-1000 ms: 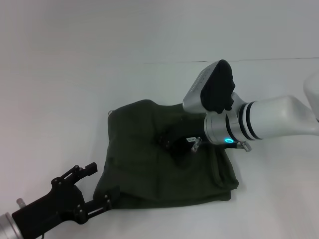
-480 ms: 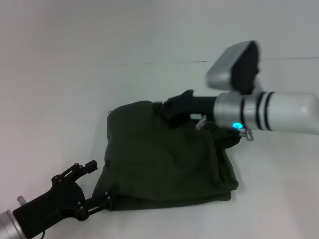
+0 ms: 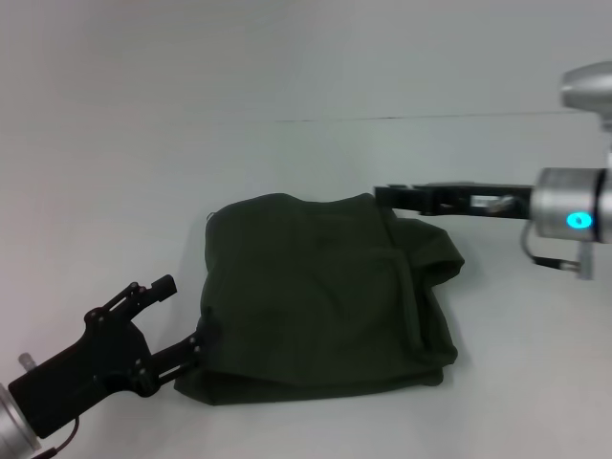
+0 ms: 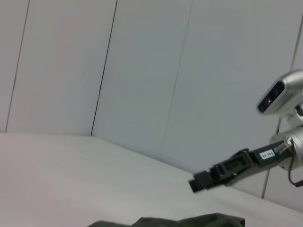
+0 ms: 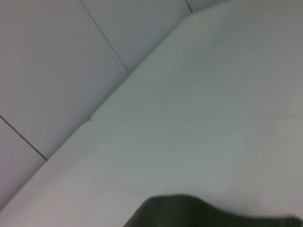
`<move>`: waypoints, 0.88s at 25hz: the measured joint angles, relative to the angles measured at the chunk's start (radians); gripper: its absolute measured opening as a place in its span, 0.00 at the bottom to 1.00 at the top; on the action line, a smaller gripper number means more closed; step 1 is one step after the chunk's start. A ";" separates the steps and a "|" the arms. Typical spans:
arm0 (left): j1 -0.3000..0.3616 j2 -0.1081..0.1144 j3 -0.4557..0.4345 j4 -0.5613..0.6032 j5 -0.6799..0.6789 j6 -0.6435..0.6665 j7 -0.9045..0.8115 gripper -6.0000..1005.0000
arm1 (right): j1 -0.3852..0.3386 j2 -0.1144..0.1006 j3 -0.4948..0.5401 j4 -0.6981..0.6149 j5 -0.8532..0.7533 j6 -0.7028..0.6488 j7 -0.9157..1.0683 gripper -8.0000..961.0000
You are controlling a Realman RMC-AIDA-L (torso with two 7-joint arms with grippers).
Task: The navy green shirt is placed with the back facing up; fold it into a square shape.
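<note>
Left gripper (image 3: 163, 325) sits low near the bench's (image 3: 287, 76) near-left corner, pointing at the shirt's near-left corner. Jaws spread wide: 1 finger is raised clear of the cloth, the other lies right at the shirt's near-left edge, touching or almost touching, can't tell which. Nothing held between them.

Navy green shirt (image 3: 316, 296) lies mid-bench, folded into a rough square bundle with several layers stacked. Left edge fairly straight, near edge rounded. Right side is lumpy, with a thick fold ridge running far-to-near and a bulge at the far-right corner. Left wrist view catches only a sliver of the shirt (image 4: 189, 221); right wrist view shows a dark rounded edge of it (image 5: 199, 213) against the bench.

Right gripper (image 3: 387, 196) is stretched out level from the right, its tip just over the shirt's far-right corner, above the cloth rather than in it. Left wrist view shows it (image 4: 198, 182) hanging above the shirt with a gap below. Jaws: can't tell, open or closed.
</note>
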 joint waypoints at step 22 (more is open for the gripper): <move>-0.014 -0.003 0.005 0.007 -0.004 0.012 0.008 0.88 | 0.001 -0.013 0.266 0.011 -0.324 -0.171 0.238 0.67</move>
